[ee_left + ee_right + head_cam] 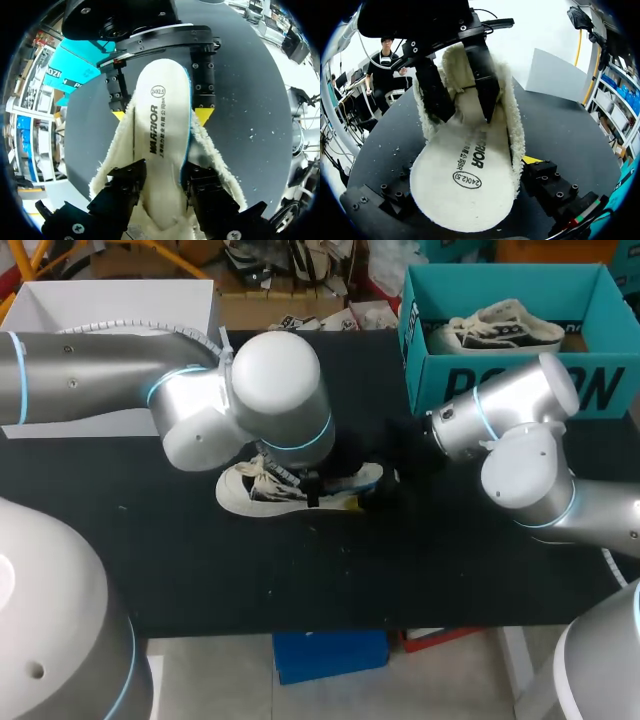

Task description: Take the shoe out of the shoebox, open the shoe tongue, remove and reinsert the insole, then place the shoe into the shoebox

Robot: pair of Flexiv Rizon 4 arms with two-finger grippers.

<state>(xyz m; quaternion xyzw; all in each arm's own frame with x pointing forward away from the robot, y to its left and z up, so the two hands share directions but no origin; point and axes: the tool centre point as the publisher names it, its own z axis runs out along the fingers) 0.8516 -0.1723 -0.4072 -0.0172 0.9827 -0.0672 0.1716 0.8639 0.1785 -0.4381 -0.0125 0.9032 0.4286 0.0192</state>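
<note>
The white lace-up shoe (pixel 262 488) lies on its sole near the middle of the black worktop (pixel 300 580). Its long axis runs from 9 to 3 o'clock, with the rounded toe toward 9 and the laces uppermost. My left arm hangs over its middle.

The white oval insole (pixel 162 145), with its printed side showing, stretches lengthwise between the two grippers and lies in the shoe's heel half, its broad end raised out of the opening. The left gripper (pixel 162 182) pinches it from both sides. Its black fingers (pixel 482 82) reach in between the shoe's fleece-lined sides.

The right gripper (pixel 161 115) comes in from 3 o'clock with its fingers spread wide. Its yellow fingertips (pixel 203 116) stand just beside the broad end of the insole, one on each side (the fleece hides whether either touches).

The teal cardboard shoebox (pixel 520 390) stands open at about 1 o'clock. A second white shoe (pixel 500 325) lies inside it.
</note>
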